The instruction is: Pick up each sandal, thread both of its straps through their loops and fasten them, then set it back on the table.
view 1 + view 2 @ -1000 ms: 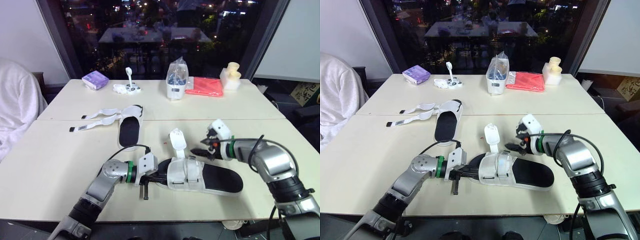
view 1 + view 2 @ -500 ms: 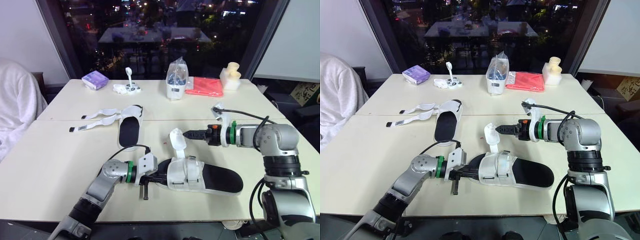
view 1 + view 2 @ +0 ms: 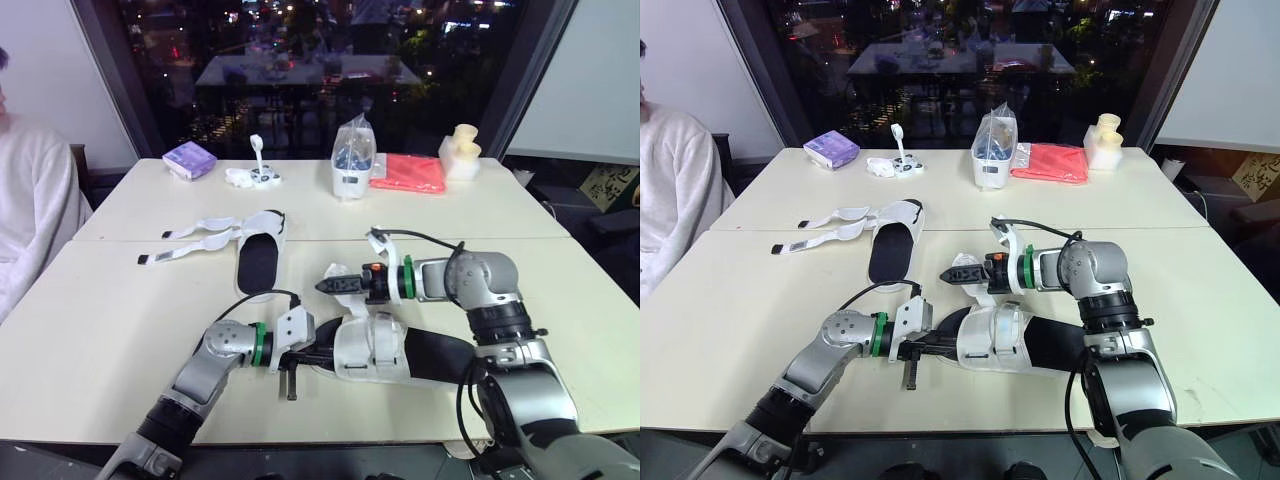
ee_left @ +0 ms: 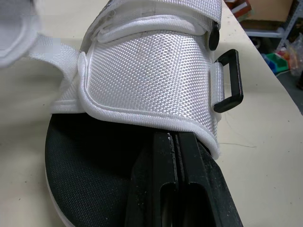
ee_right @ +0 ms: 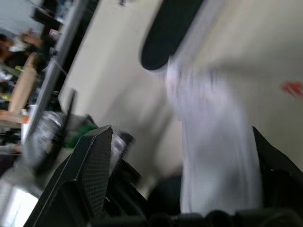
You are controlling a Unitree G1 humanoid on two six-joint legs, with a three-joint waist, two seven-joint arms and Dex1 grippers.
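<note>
The near sandal (image 3: 440,358), black sole with a white upper (image 3: 370,347), lies on the front table. My left gripper (image 3: 322,355) is shut, and its fingers (image 4: 163,179) lie together on the black insole at the toe, under the white upper. One white strap (image 3: 338,274) stands up loose above the upper. My right gripper (image 3: 326,286) reaches leftward over the sandal to that strap. It is open, and the strap (image 5: 213,142) shows blurred between its fingers (image 5: 92,170). The second sandal (image 3: 260,258) lies further back on the left with both straps (image 3: 200,236) spread loose.
On the far table stand a purple box (image 3: 190,158), a small white object (image 3: 254,176), a clear bag in a white tub (image 3: 352,160), a red cloth (image 3: 410,173) and cream cups (image 3: 461,150). A person in white (image 3: 25,220) sits at the left edge.
My right arm swung left across the near sandal, from right of the loose strap to around it. The left gripper stayed put. The person at the left shifted.
</note>
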